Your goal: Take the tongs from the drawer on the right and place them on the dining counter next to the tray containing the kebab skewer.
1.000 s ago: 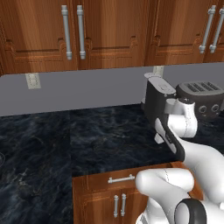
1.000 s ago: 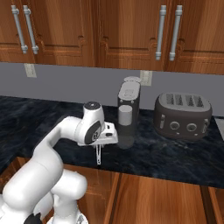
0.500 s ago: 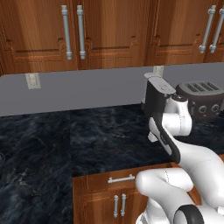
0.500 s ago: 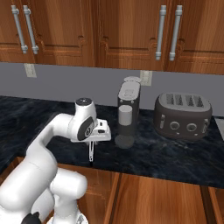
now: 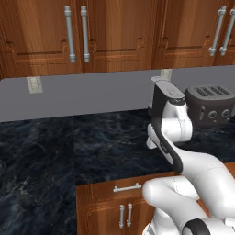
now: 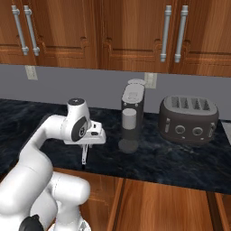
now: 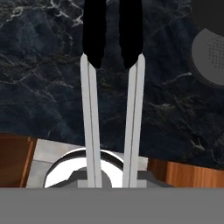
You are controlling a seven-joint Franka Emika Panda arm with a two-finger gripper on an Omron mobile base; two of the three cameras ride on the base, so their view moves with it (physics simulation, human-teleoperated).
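My gripper (image 6: 85, 145) is shut on the tongs (image 6: 84, 158), which hang straight down from it over the front part of a black stone counter (image 6: 180, 167). Looking along the hand, the tongs (image 7: 133, 113) run up the picture as two thin silver arms with black tips, held near their joined end by my gripper (image 7: 111, 181). Below them lie the veined counter and, at the lower left, the wooden front of a cabinet. A drawer front with a short silver bar handle (image 5: 127, 187) sits under the counter edge. The tray and the kebab skewer are out of view.
A grey coffee machine (image 6: 131, 115) stands just right of the hand, and a dark toaster (image 6: 188, 119) stands further right against the grey backsplash. Reddish-brown wall cabinets with vertical silver handles (image 5: 75, 32) hang above. Open counter stretches to the left (image 5: 55, 156).
The arm has swung to the left along the counter's front edge, carrying the tongs with it. The grip on them is unchanged.
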